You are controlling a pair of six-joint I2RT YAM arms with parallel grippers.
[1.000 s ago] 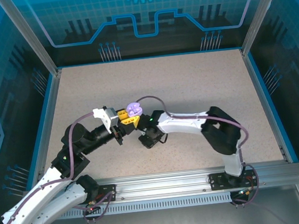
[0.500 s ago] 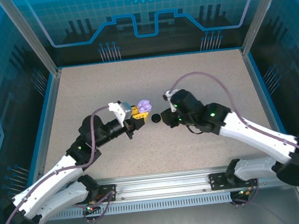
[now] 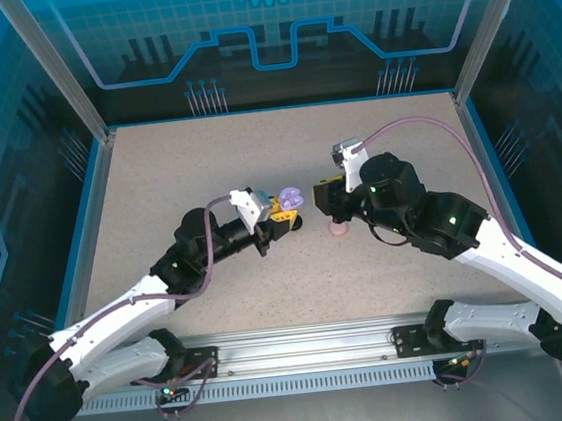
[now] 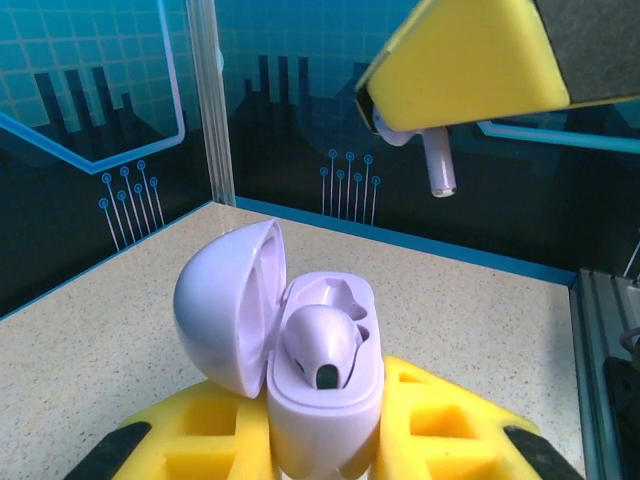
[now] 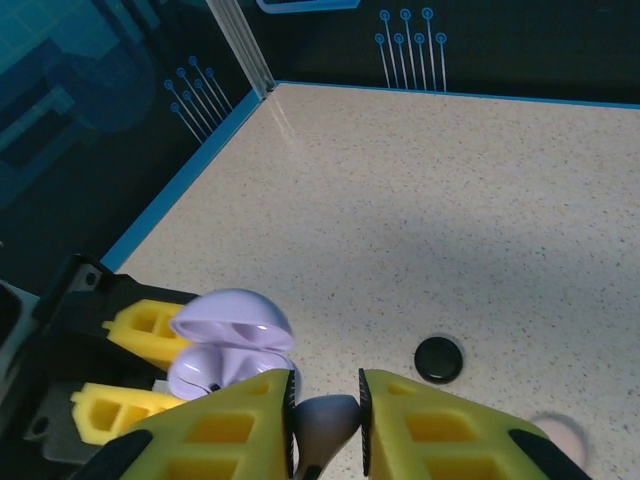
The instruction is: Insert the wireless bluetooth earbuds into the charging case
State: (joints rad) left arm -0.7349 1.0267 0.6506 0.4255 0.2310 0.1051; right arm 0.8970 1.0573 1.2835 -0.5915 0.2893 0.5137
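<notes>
The lilac charging case (image 4: 322, 405) stands upright between the yellow fingers (image 4: 445, 430) of my left gripper (image 4: 322, 445), which is shut on it. Its lid (image 4: 225, 300) is swung open to the left, and one lilac earbud (image 4: 322, 345) sits in a socket. My right gripper (image 5: 327, 402) is shut on a second lilac earbud (image 5: 322, 425). In the left wrist view that earbud's stem (image 4: 440, 172) hangs from the right gripper's finger, above and right of the case. From above, the left gripper (image 3: 283, 211) and right gripper (image 3: 322, 199) face each other, with the case (image 3: 293, 198) between them.
A small round black case (image 5: 439, 359) lies on the speckled table just past my right fingers. A pale pink round case (image 3: 338, 231) sits under the right gripper. The blue rim (image 3: 91, 220) and glass walls bound the table.
Both arms have moved right, the right one also toward the back. The left gripper carried the open case along. The right gripper rose from near the table and is still moving, close on the case's right.
</notes>
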